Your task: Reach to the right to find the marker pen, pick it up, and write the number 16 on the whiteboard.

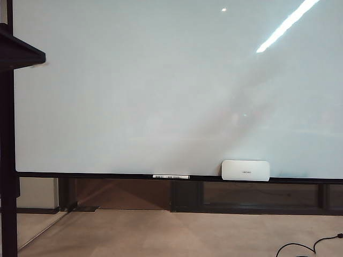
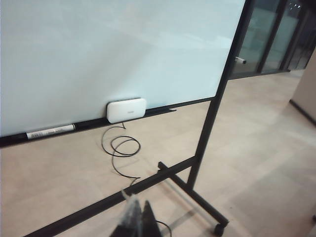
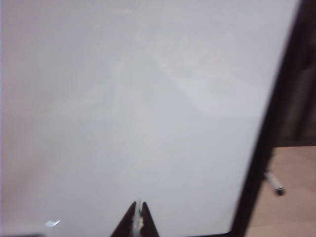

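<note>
The whiteboard fills the exterior view, and the part that shows is blank; the number 16 is out of view. A marker pen with a white label lies on the board's bottom ledge, left of a white eraser. Only my left gripper shows in the exterior view. In the left wrist view my left gripper hangs shut and empty over the floor, well away from the marker pen and the whiteboard. My right gripper is shut, holds nothing, and points at the whiteboard close up.
The eraser rests on the ledge. A short white pen-like stick pokes out beyond the board's right frame. The black stand foot with a caster and a loose cable lie on the floor. My left gripper juts in at left.
</note>
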